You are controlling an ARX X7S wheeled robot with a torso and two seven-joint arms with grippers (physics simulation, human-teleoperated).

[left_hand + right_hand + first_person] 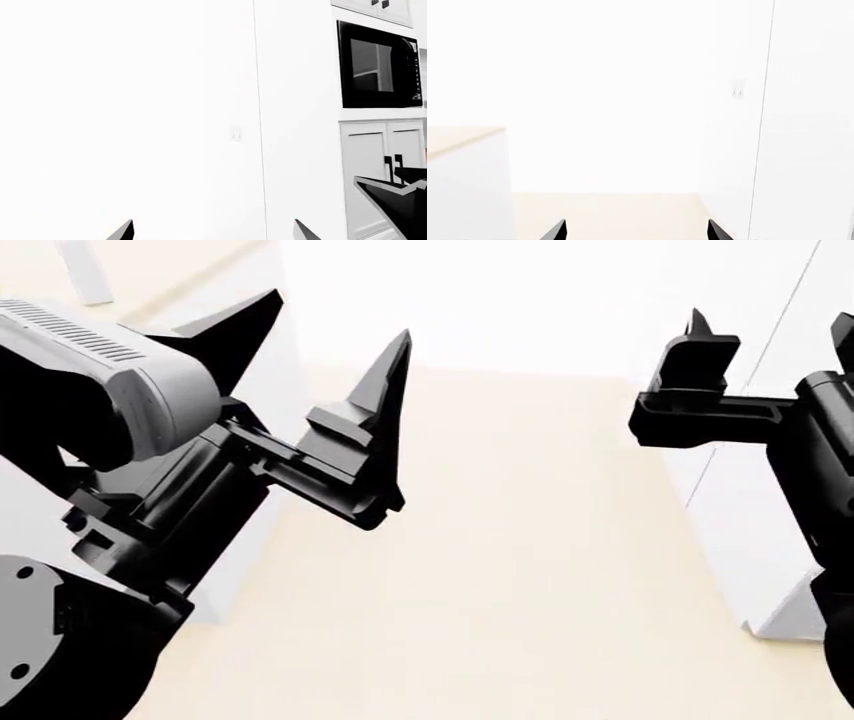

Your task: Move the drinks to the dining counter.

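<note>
Black left pincer [334, 400] and black right pincer [767, 340] both gape, carrying nothing — no drinks visible, so fetching apparently remains.

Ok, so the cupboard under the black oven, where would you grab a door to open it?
By the black upright handle at the top inner corner of the door, beside the middle seam. The panel is otherwise flat, so come straight at the front and close across the handle.
</note>
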